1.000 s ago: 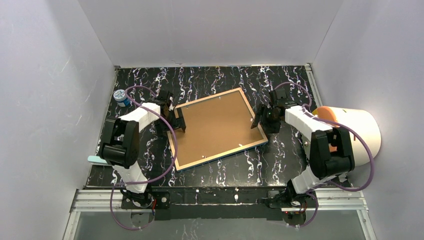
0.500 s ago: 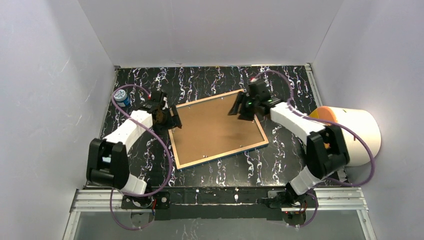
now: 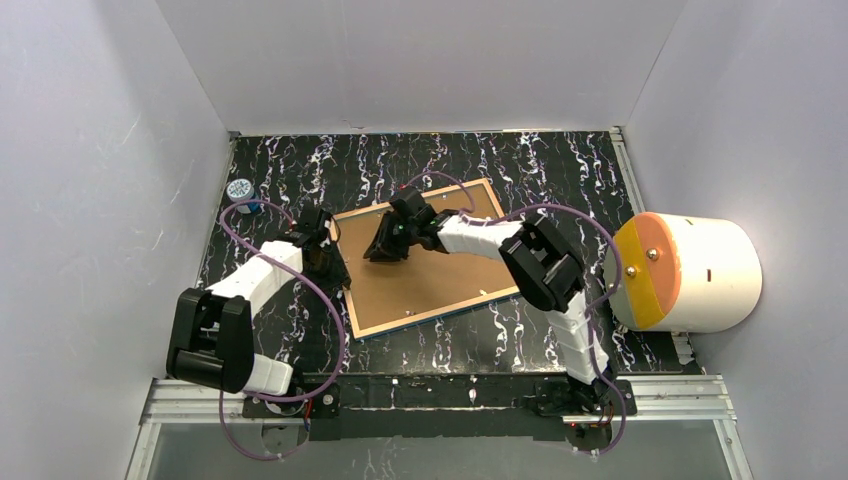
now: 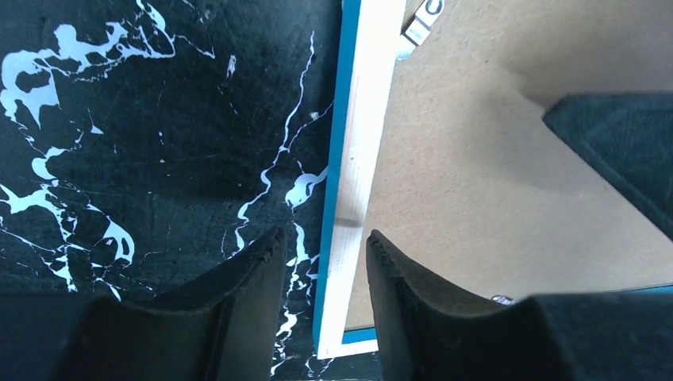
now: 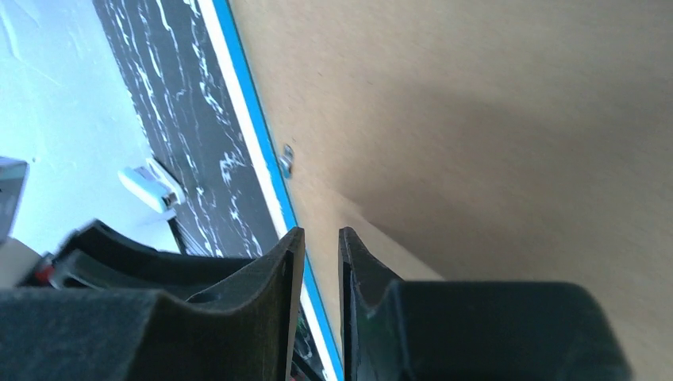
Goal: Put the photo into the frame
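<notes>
The frame [image 3: 450,308] lies face down on the black marbled table, its brown backing board [image 3: 450,265] up. The photo is out of view. My left gripper [image 3: 337,272] is at the frame's left rim. In the left wrist view it [image 4: 321,234] is open and straddles the pale wood and blue rim [image 4: 349,159], with a gap on the outer side. My right gripper [image 3: 378,252] hovers over the left part of the board. In the right wrist view its jaws [image 5: 320,230] stand narrowly apart with nothing between them, and the blue rim [image 5: 246,119] runs beyond.
A white cylinder with an orange face [image 3: 690,270] lies off the table's right side. A small blue-capped jar [image 3: 240,190] stands at the left wall. Metal tabs [image 5: 287,159] sit along the board's edge. White walls close in on three sides.
My right arm has swung left from the frame's right edge across the board to its left part. The left gripper moved a little along the left rim. Both sets of jaws have narrowed.
</notes>
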Robot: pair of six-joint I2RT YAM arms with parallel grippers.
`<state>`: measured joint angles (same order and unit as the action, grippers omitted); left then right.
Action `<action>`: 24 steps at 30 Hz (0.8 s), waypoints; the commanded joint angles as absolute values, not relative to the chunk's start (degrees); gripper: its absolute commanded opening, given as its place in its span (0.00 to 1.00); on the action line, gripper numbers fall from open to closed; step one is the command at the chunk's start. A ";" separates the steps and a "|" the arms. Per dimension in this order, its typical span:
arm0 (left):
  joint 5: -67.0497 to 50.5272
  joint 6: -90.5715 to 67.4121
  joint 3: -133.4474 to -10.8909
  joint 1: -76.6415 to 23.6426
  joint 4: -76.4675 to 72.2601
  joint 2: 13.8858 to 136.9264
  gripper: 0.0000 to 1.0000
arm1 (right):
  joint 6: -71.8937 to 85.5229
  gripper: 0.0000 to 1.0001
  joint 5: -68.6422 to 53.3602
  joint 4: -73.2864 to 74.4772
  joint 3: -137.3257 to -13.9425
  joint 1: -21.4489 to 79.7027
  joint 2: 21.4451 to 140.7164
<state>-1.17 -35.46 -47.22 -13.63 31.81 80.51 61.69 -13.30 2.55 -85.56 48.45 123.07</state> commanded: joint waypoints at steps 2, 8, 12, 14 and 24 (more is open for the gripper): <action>-1.51 -35.70 -45.18 -13.36 33.14 79.01 0.34 | 65.94 0.31 -13.20 0.51 -92.03 50.64 127.78; -1.03 -35.64 -43.95 -13.27 33.09 79.75 0.30 | 64.69 0.33 -13.04 0.93 -97.56 51.75 132.64; -0.79 -35.15 -43.77 -13.18 33.36 79.98 0.28 | 63.83 0.37 -12.97 2.07 -100.63 52.51 135.35; 0.09 -34.83 -43.63 -13.13 33.77 79.89 0.28 | 63.41 0.37 -12.60 2.40 -101.27 52.70 136.30; 1.49 -34.80 -42.54 -12.94 34.19 79.41 0.28 | 62.73 0.35 -12.05 2.06 -103.52 53.20 138.70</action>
